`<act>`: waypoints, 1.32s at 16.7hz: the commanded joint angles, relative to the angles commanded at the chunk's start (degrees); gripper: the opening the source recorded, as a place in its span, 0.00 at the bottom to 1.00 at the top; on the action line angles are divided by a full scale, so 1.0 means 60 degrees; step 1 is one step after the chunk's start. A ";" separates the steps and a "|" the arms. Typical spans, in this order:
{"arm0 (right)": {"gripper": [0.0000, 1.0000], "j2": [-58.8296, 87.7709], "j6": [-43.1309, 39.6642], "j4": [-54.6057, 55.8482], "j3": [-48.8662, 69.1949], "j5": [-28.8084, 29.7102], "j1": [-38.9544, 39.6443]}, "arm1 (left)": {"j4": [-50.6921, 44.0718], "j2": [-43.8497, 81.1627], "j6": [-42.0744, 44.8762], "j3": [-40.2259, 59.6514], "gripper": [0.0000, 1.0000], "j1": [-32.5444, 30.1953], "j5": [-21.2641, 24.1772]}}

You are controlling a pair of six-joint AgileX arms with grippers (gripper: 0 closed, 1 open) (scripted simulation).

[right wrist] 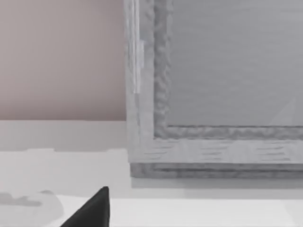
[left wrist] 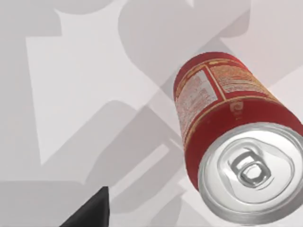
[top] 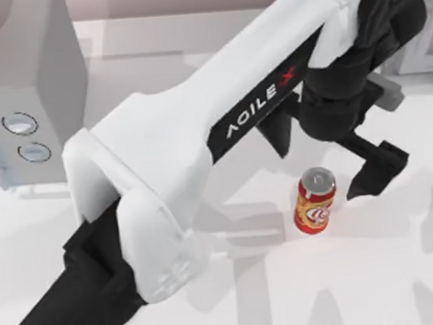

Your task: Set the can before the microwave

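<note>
My left arm (top: 200, 134) stretches diagonally across the top view, its gripper (top: 324, 166) pointing down, fingers (top: 373, 170) apparently spread apart.

Red can (top: 315, 203), yellow-orange band, silver top; light grey microwave (top: 25, 79), silver-rimmed dials.

can (top: 315, 201) upright on table (top: 402, 268), right of centre (microwave (top: 19, 79) far left); left gripper (top: 328, 166) just above.
</note>
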 joint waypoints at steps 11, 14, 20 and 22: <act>1.00 0.0000 0.0000 0.0000 0.0000 0.0000 0.0000 | 0.2984 -0.1243 0.0011 -0.4356 1.00 -0.0022 -0.0026; 1.00 0.0000 0.0000 0.0000 0.0000 0.0000 0.0000 | 0.3580 -0.1459 0.0003 -0.5059 1.00 -0.0031 -0.0029; 1.00 0.0000 0.0000 0.0000 0.0000 0.0000 0.0000 | 0.3609 -0.1469 0.0002 -0.5092 0.85 -0.0032 -0.0029; 1.00 0.0000 0.0000 0.0000 0.0000 0.0000 0.0000 | 0.3609 -0.1469 0.0002 -0.5092 0.70 -0.0032 -0.0029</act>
